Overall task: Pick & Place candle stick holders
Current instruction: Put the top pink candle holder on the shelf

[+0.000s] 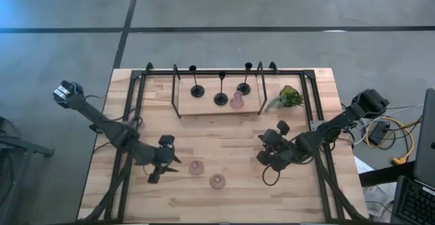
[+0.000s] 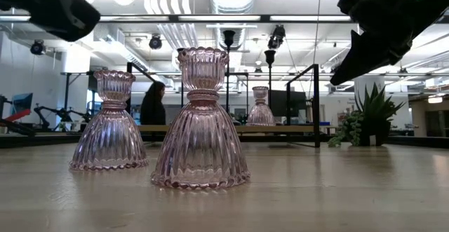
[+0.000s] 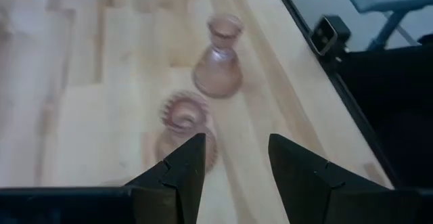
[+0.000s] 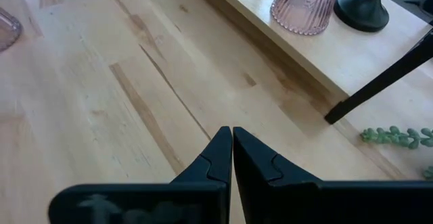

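Two pink candle stick holders (image 1: 196, 167) (image 1: 217, 181) stand on the desk (image 1: 224, 133) just beside the left gripper (image 1: 171, 162), fingers apart and empty, while the right gripper (image 1: 261, 158), fingers together, hovers nearby.

The table (image 1: 224, 157) is light wood with long darker grain lines. Near its front edge stand two candle stick holders of translucent pink glass (image 1: 196, 167) (image 1: 217, 181), with vertical ribs along the bell-shaped body. A third pink ribbed holder (image 1: 236, 101) stands on the pale wooden shelf (image 1: 204, 106) at the back of the table, beside three plain black thin-stemmed holders (image 1: 196, 89) (image 1: 221, 97) (image 1: 244, 87). The rack frame (image 1: 139, 82) is black. The small plant (image 1: 289, 97) to the right of the shelf is green. Both arms are dark.
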You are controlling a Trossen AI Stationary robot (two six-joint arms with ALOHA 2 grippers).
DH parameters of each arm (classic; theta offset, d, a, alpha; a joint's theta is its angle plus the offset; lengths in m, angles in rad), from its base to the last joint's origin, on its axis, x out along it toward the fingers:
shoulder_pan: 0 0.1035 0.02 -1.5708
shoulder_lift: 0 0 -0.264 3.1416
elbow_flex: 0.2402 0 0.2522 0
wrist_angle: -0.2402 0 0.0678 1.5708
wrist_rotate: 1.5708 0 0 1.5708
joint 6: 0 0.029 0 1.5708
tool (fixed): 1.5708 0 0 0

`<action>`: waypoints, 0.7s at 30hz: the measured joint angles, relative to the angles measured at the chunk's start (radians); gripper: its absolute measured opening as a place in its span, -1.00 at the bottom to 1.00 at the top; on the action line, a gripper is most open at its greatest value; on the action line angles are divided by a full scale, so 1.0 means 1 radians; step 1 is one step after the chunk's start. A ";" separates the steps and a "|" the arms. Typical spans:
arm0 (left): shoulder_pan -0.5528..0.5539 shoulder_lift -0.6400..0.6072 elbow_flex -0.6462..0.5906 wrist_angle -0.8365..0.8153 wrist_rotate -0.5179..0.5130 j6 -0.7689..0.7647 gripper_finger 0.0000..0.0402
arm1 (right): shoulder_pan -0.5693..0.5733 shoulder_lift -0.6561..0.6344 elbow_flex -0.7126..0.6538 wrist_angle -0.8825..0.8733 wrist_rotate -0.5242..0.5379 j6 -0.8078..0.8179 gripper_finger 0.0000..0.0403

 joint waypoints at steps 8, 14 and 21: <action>-0.053 0.128 0.000 0.004 -0.058 -0.079 -0.18 | 0.000 0.000 0.000 0.006 0.000 0.002 -0.96; -0.053 0.240 0.000 0.042 -0.066 -0.121 -0.18 | 0.000 0.000 0.000 0.007 0.000 0.006 -0.96; -0.053 0.287 0.039 0.051 -0.065 -0.142 -0.18 | 0.000 0.000 0.000 0.007 0.000 0.006 -0.96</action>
